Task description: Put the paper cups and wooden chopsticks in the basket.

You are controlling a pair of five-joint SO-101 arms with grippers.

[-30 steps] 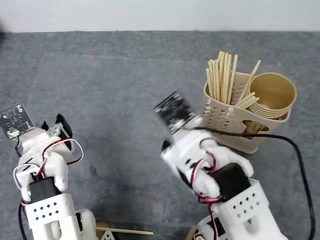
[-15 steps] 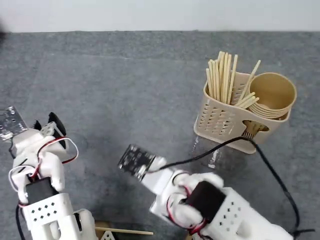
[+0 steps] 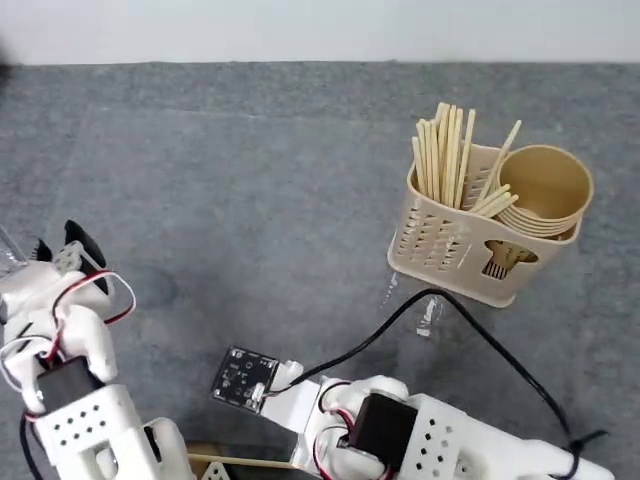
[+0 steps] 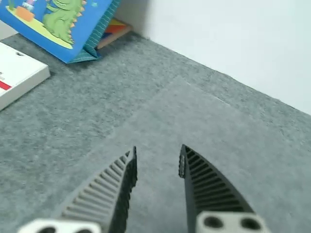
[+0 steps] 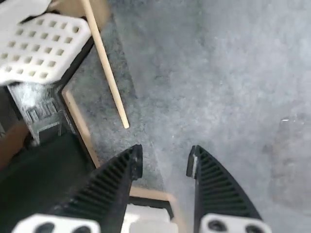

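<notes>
A beige basket (image 3: 452,245) stands at the right of the table, holding a bundle of wooden chopsticks (image 3: 445,150) and stacked paper cups (image 3: 545,190). One loose chopstick (image 3: 245,462) lies at the near edge between the arm bases. In the right wrist view this chopstick (image 5: 104,68) ends just beyond my right gripper (image 5: 164,158), which is open, empty and low over the mat. My left gripper (image 4: 158,155) is open with nothing between its fingers, and it sits at the far left of the table (image 3: 58,245).
The right arm's black cable (image 3: 470,330) loops over the grey mat (image 3: 250,180) in front of the basket. A white perforated arm base (image 5: 39,48) and a wooden board edge (image 5: 80,126) lie close to the right gripper. A colourful book (image 4: 63,24) and a white box (image 4: 19,77) lie beyond the mat.
The right arm has swung away from the basket, down to the near edge and leftward. The left arm has shifted a little to the left.
</notes>
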